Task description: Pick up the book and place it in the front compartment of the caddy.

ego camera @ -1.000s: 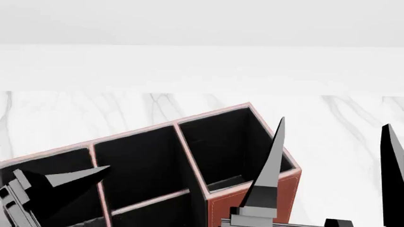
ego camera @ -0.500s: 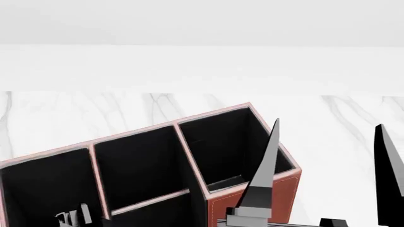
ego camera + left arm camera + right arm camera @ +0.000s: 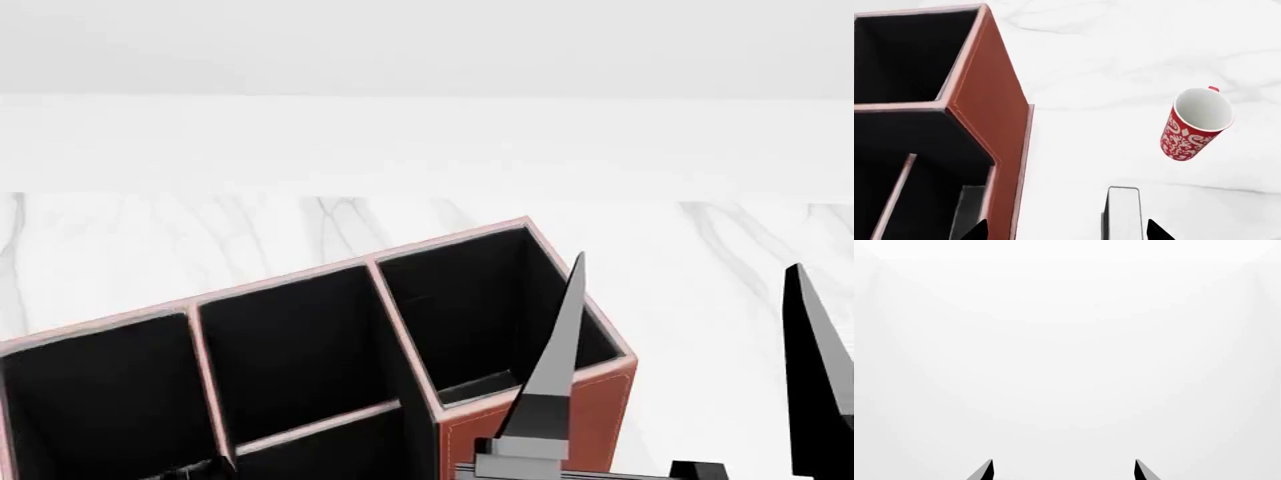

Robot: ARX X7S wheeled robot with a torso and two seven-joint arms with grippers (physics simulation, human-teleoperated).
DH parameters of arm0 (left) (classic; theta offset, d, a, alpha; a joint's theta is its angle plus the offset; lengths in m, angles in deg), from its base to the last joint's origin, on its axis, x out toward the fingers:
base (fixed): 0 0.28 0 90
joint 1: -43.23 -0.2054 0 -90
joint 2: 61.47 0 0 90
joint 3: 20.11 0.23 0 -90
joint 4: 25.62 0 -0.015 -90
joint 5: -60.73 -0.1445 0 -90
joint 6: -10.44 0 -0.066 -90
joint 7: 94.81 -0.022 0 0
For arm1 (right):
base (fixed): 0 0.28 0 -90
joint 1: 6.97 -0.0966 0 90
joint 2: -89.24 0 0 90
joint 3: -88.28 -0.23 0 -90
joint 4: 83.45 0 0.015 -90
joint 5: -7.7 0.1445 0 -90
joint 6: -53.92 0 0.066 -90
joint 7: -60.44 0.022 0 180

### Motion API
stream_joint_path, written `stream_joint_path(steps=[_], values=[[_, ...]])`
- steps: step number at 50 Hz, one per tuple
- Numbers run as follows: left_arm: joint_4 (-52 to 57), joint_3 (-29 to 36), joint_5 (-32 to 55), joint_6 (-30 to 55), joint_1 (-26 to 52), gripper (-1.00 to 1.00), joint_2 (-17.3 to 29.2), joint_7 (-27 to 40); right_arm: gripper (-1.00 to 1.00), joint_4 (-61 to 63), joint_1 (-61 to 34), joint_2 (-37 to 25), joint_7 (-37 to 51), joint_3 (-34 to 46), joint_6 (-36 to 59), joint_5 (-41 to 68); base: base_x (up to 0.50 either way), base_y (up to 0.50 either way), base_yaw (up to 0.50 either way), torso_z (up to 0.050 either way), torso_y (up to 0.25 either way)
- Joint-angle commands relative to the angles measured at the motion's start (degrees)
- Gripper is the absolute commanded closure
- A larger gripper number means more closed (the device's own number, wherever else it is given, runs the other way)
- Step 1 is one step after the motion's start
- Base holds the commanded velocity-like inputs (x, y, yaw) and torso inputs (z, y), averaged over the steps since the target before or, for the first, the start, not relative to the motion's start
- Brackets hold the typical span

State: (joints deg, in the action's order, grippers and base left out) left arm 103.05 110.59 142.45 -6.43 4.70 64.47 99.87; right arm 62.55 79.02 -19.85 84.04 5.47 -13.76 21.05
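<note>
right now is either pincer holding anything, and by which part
Nothing is held. The right pincer stands open with only air between its fingers. The left pincer is open too, its tips apart, one over the caddy.

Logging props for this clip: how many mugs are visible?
1. A red patterned mug stands upright on the marble table, apart from the caddy, seen only in the left wrist view. Others may lie out of frame.
</note>
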Motion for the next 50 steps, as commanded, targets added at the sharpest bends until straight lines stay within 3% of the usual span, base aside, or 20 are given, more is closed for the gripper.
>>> stream_joint_path(steps=[1,20,32,50], values=[[-4.01,2.83,-3.91,1.21,0.93,-1.00,-3.96,-1.37,-1.00,0.03,0.05,0.57,-1.18,-0.84,-0.21,-0.10,0.00,0.00,0.00,0.000,0.000],[-8.80,9.31,-10.72,-0.52,-2.54,-1.00,-9.10,-1.55,-1.00,0.80,0.37,-0.39,-0.23,-1.82,-0.39,1.09,0.00,0.00,0.00,0.000,0.000],[-10.70,16.37,-15.78,0.13,-2.76,-1.00,-10.68,-4.18,-1.00,0.57,0.28,-0.82,0.15,-1.63,-0.61,1.30,0.00,0.00,0.00,0.000,0.000],[-12.90,20.67,-18.26,-0.10,-4.21,-1.00,-11.98,-3.92,-1.00,1.01,0.02,-1.55,1.08,-1.31,-0.41,1.38,0.00,0.00,0.00,0.000,0.000]])
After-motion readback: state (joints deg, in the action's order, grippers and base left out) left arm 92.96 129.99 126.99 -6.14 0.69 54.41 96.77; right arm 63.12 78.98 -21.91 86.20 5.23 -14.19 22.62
